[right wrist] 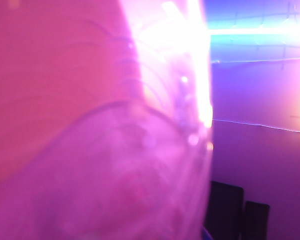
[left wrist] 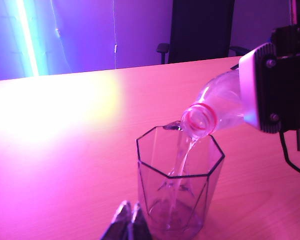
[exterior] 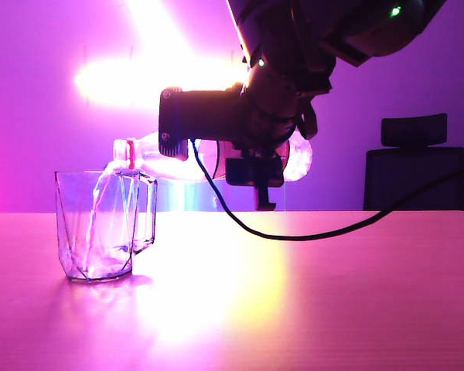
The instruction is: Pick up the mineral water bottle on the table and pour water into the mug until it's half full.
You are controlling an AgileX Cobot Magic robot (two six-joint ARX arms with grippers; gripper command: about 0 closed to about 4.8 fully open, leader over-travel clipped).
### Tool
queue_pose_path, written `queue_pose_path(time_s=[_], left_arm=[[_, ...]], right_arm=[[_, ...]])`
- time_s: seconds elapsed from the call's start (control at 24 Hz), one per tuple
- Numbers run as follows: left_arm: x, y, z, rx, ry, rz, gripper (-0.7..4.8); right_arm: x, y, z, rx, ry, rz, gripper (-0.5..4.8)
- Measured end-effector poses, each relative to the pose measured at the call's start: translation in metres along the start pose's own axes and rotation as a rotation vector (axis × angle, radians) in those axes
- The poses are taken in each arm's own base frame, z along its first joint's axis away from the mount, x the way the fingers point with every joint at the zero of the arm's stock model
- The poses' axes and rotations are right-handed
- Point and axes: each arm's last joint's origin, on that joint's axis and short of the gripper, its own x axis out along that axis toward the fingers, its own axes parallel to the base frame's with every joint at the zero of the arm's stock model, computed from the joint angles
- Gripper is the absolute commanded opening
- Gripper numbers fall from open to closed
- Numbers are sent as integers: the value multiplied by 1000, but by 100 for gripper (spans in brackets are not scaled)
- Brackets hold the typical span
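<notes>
Exterior view: the right claw (exterior: 255, 158) is gripping the mineral water bottle (exterior: 209, 158) almost level, neck over the mug (exterior: 104, 224) on the bench (exterior: 309, 294). Water (exterior: 99, 205) is streaming in. Overfilling is the likely risk if the tilt continues. A cable (exterior: 294, 234) is trailing beside the mug.

Left wrist view: the left claw (left wrist: 128, 220), pressed together, is held well clear of the mug (left wrist: 180, 195).

Right wrist view: the bottle (right wrist: 115, 175) is filling the blurred frame.
</notes>
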Motion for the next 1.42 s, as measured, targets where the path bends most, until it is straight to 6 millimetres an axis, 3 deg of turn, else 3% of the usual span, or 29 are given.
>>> queue_pose_path(time_s=[1.42], left_arm=[[0,0,0,0,0,0,-2]], right_arm=[[-1,-4,0,-66,54,-45,242]])
